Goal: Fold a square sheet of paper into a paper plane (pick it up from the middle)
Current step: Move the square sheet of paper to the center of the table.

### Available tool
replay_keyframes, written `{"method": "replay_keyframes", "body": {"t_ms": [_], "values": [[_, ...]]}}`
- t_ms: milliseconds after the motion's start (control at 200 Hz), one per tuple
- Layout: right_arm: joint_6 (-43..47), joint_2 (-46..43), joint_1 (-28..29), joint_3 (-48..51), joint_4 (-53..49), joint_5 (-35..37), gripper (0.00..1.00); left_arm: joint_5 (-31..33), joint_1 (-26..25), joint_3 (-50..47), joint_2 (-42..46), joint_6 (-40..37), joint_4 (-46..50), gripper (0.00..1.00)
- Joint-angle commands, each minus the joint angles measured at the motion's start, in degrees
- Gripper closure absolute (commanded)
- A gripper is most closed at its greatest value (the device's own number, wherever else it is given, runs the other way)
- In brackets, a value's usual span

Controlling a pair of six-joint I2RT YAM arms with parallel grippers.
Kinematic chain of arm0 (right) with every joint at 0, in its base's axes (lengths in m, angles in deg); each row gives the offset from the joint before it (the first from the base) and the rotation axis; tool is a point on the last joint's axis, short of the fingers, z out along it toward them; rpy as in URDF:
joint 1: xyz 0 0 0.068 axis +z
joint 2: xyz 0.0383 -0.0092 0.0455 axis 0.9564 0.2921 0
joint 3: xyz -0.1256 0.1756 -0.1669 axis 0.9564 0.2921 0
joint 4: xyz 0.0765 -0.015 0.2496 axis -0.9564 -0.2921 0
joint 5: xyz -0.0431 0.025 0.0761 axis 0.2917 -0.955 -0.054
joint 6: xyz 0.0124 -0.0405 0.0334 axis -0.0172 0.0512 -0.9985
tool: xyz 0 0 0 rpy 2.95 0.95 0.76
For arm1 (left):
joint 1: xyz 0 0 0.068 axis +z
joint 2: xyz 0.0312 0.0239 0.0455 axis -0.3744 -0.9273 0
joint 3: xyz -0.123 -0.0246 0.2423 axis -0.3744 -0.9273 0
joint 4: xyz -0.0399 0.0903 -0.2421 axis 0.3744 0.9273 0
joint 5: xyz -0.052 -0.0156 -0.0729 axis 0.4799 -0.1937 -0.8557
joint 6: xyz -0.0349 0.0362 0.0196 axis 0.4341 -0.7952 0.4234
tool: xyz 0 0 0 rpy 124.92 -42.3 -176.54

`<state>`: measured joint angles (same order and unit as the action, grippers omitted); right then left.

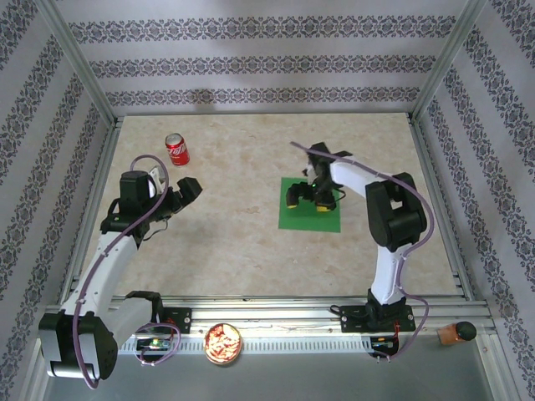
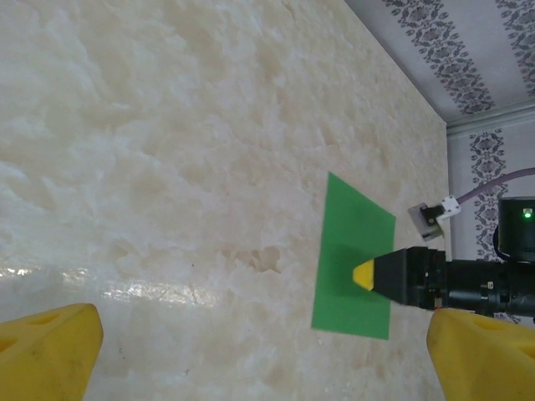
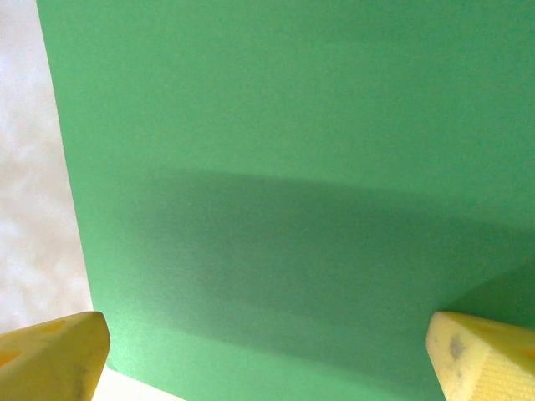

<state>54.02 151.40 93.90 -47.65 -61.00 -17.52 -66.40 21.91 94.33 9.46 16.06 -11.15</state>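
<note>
The square sheet of paper [image 1: 313, 221] is bright green and lies flat and unfolded on the table, right of centre. A paper plane is out of view. My right gripper [image 1: 308, 204] hangs open just above the middle of the sheet, pointing down. In the right wrist view the green paper [image 3: 276, 167] spreads under the gripper [image 3: 267, 359], with both yellow fingertips [image 3: 50, 355] wide apart and nothing between them. My left gripper [image 1: 185, 192] stands open at the left, well away from the sheet. From the left wrist, the paper [image 2: 355, 242] shows with the right arm's yellow-tipped finger [image 2: 364, 274] over it.
A red soda can [image 1: 176, 149] stands upright at the back left. A round bowl of snacks [image 1: 223, 343] sits at the near rail, and an orange and black object [image 1: 456, 332] lies at the near right. Patterned walls enclose the beige marble table [image 1: 234, 242].
</note>
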Motion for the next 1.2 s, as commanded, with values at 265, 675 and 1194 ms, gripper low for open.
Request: {"method": "replay_keyframes", "body": {"t_ms": [265,675,1194], "values": [[-17.56,0.23,17.57,2.74,8.35,-2.91,0.02,4.72,-0.41,-1.43,1.92,-0.35,3.33,0.01],[-34.41,-8.03,22.16,12.35,35.65,-7.91,0.04,2.3,0.08,-1.14,1.61,-1.91,4.61,0.01],[-33.99,-32.15,7.32,30.98,31.36,3.71,0.02,9.04,-18.84,13.46,-16.35,-7.45,11.27,0.08]]}}
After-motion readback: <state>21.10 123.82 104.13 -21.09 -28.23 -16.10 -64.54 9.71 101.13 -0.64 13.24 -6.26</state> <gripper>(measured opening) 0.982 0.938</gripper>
